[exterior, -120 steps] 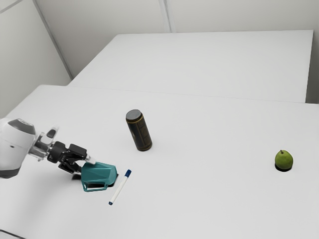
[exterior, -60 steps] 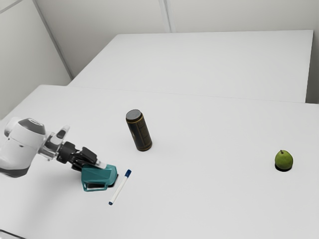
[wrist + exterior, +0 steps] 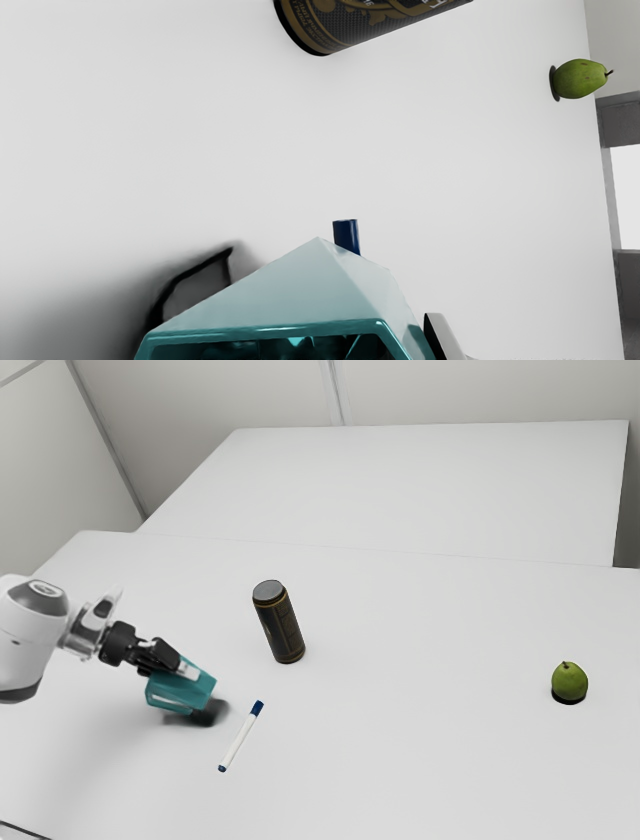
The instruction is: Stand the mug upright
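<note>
In the exterior view my gripper (image 3: 187,671) is shut on the teal mug (image 3: 172,692), which hangs tilted just above the table with a dark shadow under it. In the wrist view the gripper (image 3: 320,351) has the mug (image 3: 295,297) between its fingers, and one pale fingertip (image 3: 448,335) lies along the mug's side. The mug's open mouth faces my hand. Its other contact side is hidden.
A white marker (image 3: 238,742) with a blue cap (image 3: 346,236) lies beside the mug. A dark can (image 3: 280,625) stands farther off on the white table (image 3: 420,760), and a green pear (image 3: 570,681) sits toward the exterior view's right.
The mug has come up off the table in my gripper, tilting and shifting toward the exterior view's left, away from the marker. Marker, can and pear have not moved.
</note>
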{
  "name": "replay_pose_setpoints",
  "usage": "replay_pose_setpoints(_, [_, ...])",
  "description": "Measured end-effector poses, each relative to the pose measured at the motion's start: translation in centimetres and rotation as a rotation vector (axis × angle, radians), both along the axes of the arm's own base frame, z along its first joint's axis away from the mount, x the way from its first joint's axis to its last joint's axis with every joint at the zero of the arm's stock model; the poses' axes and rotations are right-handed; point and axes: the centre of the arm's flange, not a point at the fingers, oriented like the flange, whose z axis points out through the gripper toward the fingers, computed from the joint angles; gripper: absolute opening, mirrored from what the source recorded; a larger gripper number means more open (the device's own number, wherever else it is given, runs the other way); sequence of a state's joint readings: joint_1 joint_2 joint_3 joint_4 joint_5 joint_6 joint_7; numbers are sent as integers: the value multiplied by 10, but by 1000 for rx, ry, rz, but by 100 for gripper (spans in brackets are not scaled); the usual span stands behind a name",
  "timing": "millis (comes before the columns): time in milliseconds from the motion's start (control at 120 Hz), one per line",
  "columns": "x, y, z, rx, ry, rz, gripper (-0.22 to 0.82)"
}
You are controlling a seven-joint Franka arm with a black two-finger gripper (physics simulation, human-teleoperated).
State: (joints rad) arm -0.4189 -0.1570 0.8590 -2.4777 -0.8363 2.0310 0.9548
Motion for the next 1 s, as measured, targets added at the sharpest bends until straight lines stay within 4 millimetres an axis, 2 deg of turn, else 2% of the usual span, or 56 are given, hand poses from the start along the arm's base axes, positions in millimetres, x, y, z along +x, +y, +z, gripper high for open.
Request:
replay_pose_setpoints(133, [5, -6, 20, 36, -28, -55, -15])
replay_pose_setpoints(292, [27, -25, 54, 147, -50, -160, -16])
replay_pose_setpoints(458, [55, -50, 99, 340, -80, -294, -17])
replay_pose_setpoints(542, [62, -62, 111, 448, -78, -362, -17])
replay_pose_setpoints(625, [62, -71, 109, 534, -61, -412, -17])
replay_pose_setpoints(808, [54, -80, 86, 687, -26, -468, -17])
replay_pose_setpoints(1000, [52, -104, 68, 835, -65, -513, -17])
